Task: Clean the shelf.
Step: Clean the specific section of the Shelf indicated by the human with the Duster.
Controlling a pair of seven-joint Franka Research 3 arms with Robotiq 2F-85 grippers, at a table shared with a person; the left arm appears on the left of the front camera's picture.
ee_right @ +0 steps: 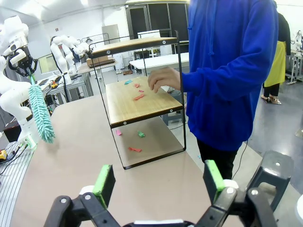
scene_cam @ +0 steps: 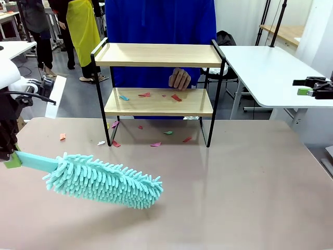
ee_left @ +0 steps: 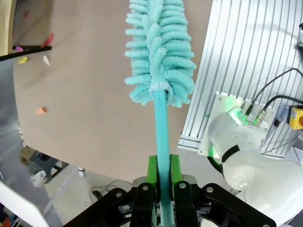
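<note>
Now: duster poised before the shelf.
Left gripper (ee_left: 162, 166) is clamped on the handle end of the teal duster (scene_cam: 104, 179), probably for reach; its head hangs low over the table (scene_cam: 234, 198), well short of the shelf (scene_cam: 156, 54). Paper scraps (scene_cam: 176, 97) litter the lower board beside a person's hand (scene_cam: 180, 79). Right gripper (ee_right: 158, 182) has its jaws spread wide, likely parked out of the sweep's way.

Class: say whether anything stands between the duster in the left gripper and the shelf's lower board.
Only flat paper scraps lie on the table between duster and shelf. A person's hand hovers over the lower board's back edge.
</note>
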